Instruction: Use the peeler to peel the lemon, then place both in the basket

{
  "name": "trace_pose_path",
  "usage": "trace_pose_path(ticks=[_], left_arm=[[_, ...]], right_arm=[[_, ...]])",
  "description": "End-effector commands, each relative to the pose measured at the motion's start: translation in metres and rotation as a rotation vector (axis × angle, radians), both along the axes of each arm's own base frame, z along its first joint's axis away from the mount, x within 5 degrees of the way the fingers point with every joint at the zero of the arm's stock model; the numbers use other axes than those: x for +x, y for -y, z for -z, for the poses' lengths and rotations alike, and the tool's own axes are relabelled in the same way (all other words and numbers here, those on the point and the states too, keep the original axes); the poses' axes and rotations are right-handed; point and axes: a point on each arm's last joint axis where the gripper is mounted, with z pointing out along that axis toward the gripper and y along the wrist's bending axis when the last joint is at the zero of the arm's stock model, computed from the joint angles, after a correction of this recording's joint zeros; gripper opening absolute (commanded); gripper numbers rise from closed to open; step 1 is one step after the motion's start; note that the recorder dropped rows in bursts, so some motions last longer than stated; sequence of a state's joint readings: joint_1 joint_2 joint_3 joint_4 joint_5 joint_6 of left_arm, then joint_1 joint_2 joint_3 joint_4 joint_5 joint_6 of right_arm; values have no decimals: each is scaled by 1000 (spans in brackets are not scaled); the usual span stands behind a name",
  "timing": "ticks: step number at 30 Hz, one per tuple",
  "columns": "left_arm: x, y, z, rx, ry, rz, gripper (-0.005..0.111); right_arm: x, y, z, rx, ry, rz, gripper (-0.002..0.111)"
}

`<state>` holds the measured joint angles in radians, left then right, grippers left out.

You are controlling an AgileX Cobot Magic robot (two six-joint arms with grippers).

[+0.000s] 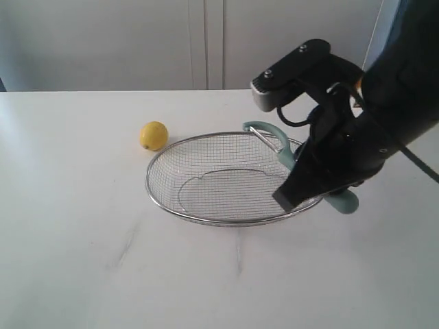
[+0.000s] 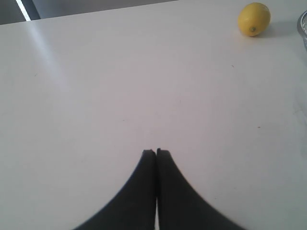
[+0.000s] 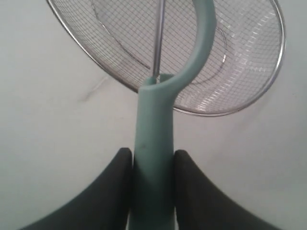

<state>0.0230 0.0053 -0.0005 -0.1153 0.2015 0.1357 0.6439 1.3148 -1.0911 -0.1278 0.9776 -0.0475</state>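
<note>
Yellow and round, the lemon lies just outside the basket; I reckon it firm but waxy and apt to roll (grip across its belly, not the nub). My right gripper pinches the peeler by its thick, stiff handle above the basket's rim. My left gripper hangs empty, jaws pressed together.

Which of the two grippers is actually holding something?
The right gripper, clamped on the teal peeler; the left gripper is shut and empty.
</note>
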Motion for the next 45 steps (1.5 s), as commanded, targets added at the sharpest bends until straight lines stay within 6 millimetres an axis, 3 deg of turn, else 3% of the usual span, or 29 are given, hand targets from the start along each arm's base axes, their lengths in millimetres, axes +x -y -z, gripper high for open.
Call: trace_pose_path(ticks=[1, 15, 45], left_arm=[[0, 1, 0, -8, 4, 5, 0], [0, 1, 0, -8, 4, 5, 0], [0, 1, 0, -8, 4, 5, 0]], right_arm=[[4, 21, -3, 41, 47, 44, 0], [30, 74, -6, 239, 32, 165, 0], [34, 74, -9, 261, 74, 186, 0]])
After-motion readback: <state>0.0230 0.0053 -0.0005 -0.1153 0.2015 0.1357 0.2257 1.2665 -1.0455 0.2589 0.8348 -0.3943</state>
